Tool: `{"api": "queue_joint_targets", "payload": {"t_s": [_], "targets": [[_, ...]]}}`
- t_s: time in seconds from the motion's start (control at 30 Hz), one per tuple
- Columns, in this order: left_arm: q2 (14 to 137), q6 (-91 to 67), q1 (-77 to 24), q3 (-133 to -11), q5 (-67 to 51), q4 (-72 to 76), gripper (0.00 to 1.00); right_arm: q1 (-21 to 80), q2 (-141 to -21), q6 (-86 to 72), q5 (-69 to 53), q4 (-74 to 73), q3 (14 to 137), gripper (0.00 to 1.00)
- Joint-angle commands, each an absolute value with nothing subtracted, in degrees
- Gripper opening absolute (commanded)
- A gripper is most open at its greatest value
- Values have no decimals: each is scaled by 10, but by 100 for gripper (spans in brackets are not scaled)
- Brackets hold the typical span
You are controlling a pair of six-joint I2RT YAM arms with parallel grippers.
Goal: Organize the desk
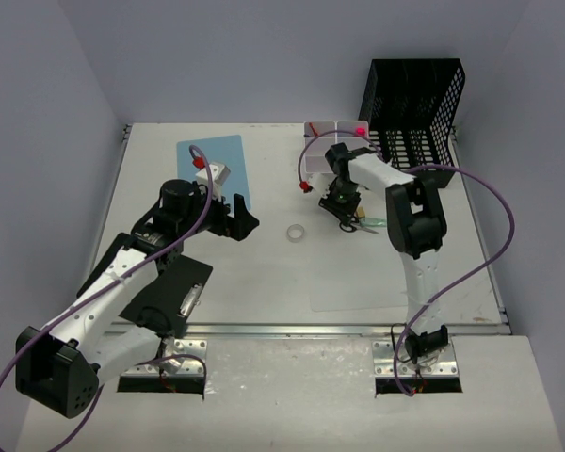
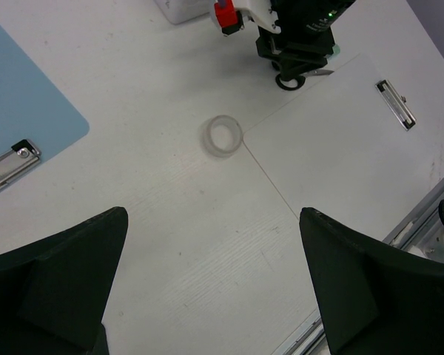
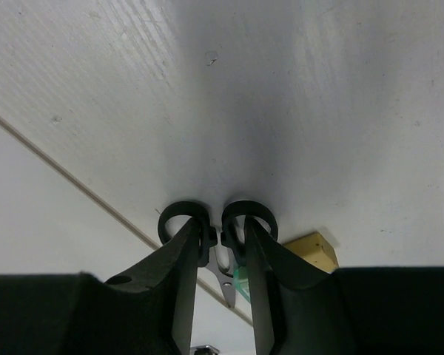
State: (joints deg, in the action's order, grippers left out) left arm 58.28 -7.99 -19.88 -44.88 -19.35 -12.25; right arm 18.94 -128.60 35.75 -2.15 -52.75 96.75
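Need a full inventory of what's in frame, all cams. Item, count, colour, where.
desk: 1, off-white, under everything
file rack: 1, black mesh, far right corner
compartment bins: 1 set, white, far edge beside the rack, red and pink bits inside
blue clipboard: 1, light blue, far left of centre
clear clipboard: 1, see-through with metal clip, near right
tape roll: 1, clear, centre
flat black item: 1, near left, partly under the left arm; cannot tell what
scissors: 1, black handles, in the right pincer
block: 1, tan, beside the scissors
cables: 2, purple, one per arm
left pincer: black, open, above the desk near the tape roll
right pincer: black, shut on the scissors
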Motion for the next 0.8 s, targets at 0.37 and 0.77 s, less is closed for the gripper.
{"api": "queue_joint_targets", "payload": {"t_s": [0.37, 0.77], "targets": [[574, -86, -192, -449, -199, -99, 99, 206, -1238, 292, -110, -591, 1047, 1], [547, -114, -192, -439, -176, -65, 100, 205, -1063, 113, -133, -386, 1008, 1]]}}
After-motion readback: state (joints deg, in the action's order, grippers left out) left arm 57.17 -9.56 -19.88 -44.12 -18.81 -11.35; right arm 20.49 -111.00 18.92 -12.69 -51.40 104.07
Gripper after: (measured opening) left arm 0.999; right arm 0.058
